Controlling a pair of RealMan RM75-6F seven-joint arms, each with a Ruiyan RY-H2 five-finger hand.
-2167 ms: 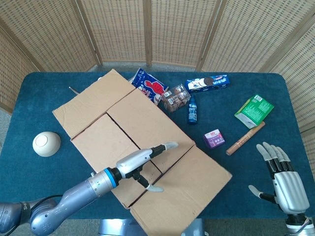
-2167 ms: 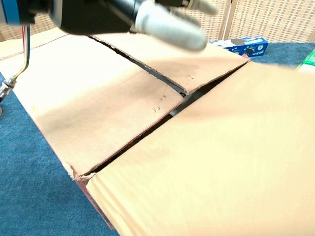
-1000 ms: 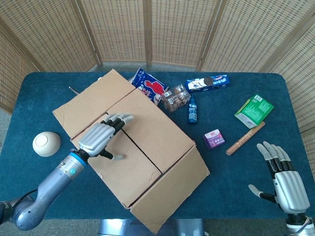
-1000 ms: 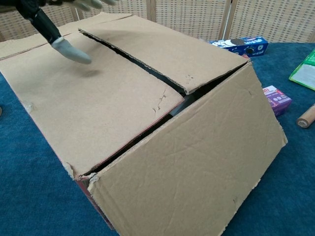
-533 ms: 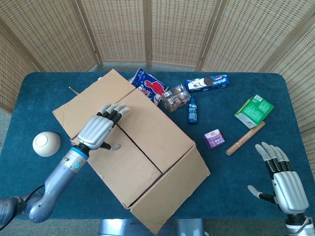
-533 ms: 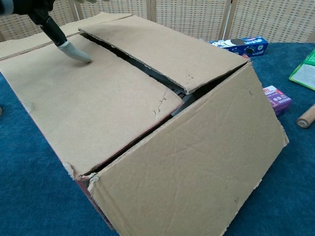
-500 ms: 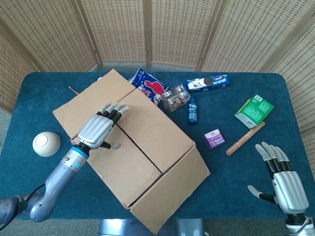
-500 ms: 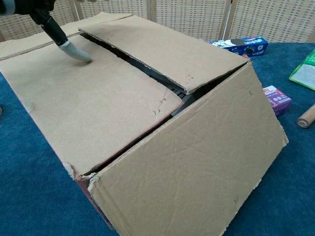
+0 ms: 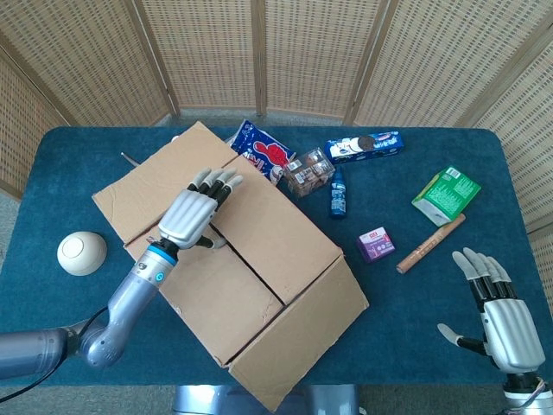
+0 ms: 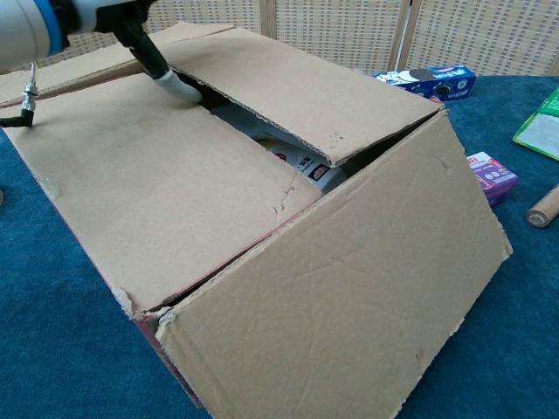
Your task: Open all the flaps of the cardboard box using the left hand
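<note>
The cardboard box (image 9: 259,259) sits left of centre on the blue table. Its front flap (image 10: 349,288) hangs outward and the back flap (image 9: 143,181) lies spread flat. Two inner flaps still cover the top, the near one (image 10: 148,183) and the far one (image 10: 297,83). My left hand (image 9: 197,214) lies over their seam with fingers spread, holding nothing. Its thumb tip (image 10: 181,88) dips into the gap, where printed packaging (image 10: 293,155) shows inside. My right hand (image 9: 504,322) rests open at the table's near right corner.
A white ball (image 9: 82,252) lies left of the box. Behind and right of it are a blue-red snack bag (image 9: 263,156), a cookie pack (image 9: 365,145), a small bottle (image 9: 338,194), a purple box (image 9: 376,244), a wooden stick (image 9: 430,244) and a green packet (image 9: 446,194).
My left hand slid along the top toward the seam and its thumb sank into the gap. The near inner flap dipped, widening the slit. The front flap dropped from level to hanging.
</note>
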